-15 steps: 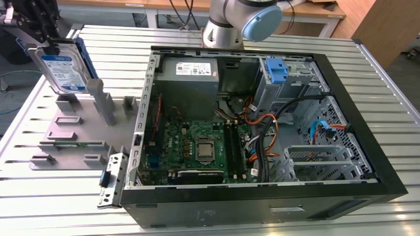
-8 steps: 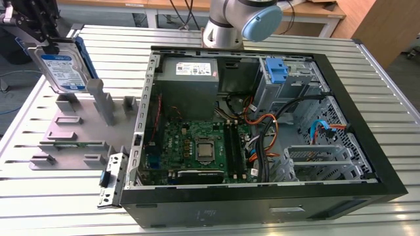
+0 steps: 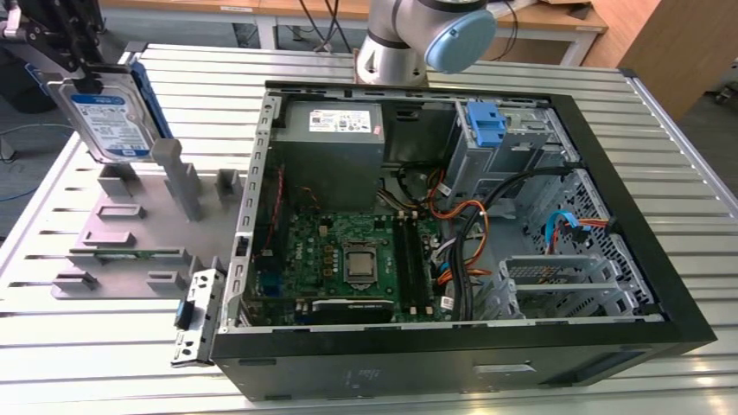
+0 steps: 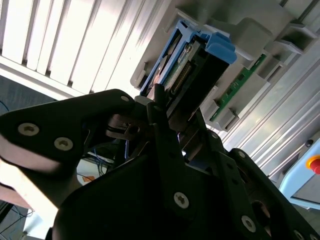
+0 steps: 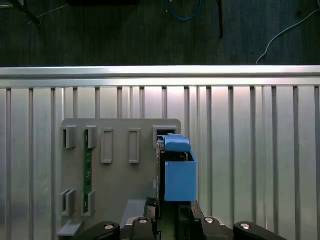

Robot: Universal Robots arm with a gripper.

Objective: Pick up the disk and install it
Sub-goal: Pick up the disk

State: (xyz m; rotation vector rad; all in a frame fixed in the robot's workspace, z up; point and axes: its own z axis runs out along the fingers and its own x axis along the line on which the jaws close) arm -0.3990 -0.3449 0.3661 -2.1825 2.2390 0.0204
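At the exterior view's left, just above the grey holder plate (image 3: pixel 127 226), I see the gripper (image 3: pixel 83 69) pinching the disk (image 3: pixel 110 121) upright, well apart from the open computer case (image 3: pixel 461 363). In the second wrist view, its fingers (image 4: pixel 165 130) are pressed on the disk (image 4: pixel 200 62). In the first wrist view, the disk (image 5: pixel 179 175) hangs over the plate (image 5: pixel 120 185), near a green strip (image 5: pixel 87 170).
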